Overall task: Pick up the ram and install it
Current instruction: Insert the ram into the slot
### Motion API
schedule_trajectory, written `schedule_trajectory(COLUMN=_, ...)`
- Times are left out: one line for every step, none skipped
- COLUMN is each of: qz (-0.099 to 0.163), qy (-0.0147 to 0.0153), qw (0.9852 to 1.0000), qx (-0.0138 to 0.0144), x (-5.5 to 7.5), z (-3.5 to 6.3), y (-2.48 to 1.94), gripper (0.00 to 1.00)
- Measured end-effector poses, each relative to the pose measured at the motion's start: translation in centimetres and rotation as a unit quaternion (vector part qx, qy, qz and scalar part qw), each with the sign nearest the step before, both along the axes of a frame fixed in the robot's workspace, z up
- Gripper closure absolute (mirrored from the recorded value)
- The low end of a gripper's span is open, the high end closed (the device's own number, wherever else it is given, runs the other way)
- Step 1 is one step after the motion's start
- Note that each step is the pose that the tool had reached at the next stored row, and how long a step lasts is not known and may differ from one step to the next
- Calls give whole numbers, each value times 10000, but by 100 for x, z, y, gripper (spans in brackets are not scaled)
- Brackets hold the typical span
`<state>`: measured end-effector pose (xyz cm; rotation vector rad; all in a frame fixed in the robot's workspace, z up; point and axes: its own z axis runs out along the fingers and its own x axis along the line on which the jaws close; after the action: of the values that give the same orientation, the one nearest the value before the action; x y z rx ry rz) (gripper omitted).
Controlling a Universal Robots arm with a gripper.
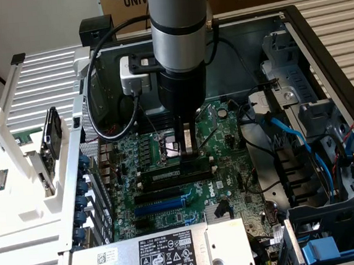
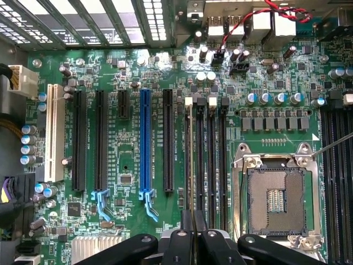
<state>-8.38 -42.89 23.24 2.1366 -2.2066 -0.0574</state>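
the ram [image 1: 168, 175] stands on edge in a black memory slot, just beside the cpu socket [image 1: 169, 147]. the gripper [image 1: 188, 153] is down on it, fingers drawn close, pinching its top edge. the blue expansion slot [image 1: 161, 205] is near.

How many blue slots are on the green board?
1. The blue slot sits between a short black slot and a long black slot. More could hide behind the gripper.
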Motion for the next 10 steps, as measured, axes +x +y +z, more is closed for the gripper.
schedule_trajectory(qz=0, qy=0, qw=10000, qx=0, x=-1, z=0, y=0, gripper=88)
schedule_trajectory(qz=0, qy=-1, qw=10000, qx=0, x=-1, z=0, y=0, gripper=88)
schedule_trajectory(qz=6, qy=-3, qw=10000, qx=0, x=-2, z=0, y=0, gripper=88)
schedule_trajectory(qz=16, qy=-5, qw=10000, qx=1, x=-2, z=0, y=0, gripper=88)
schedule_trajectory(qz=17, qy=-5, qw=10000, qx=1, x=-2, z=-1, y=0, gripper=88)
schedule_trajectory(qz=17, qy=-5, qw=10000, qx=0, x=-2, z=-1, y=0, gripper=88)
schedule_trajectory(qz=17, qy=-4, qw=10000, qx=0, x=-2, z=-1, y=0, gripper=88)
schedule_trajectory(qz=17, qy=-4, qw=10000, qx=0, x=-2, z=-2, y=0, gripper=88)
schedule_trajectory(qz=17, qy=-5, qw=10000, qx=0, x=-2, z=-3, y=0, gripper=88)
schedule_trajectory(qz=17, qy=-5, qw=10000, qx=0, x=-2, z=-5, y=0, gripper=88)
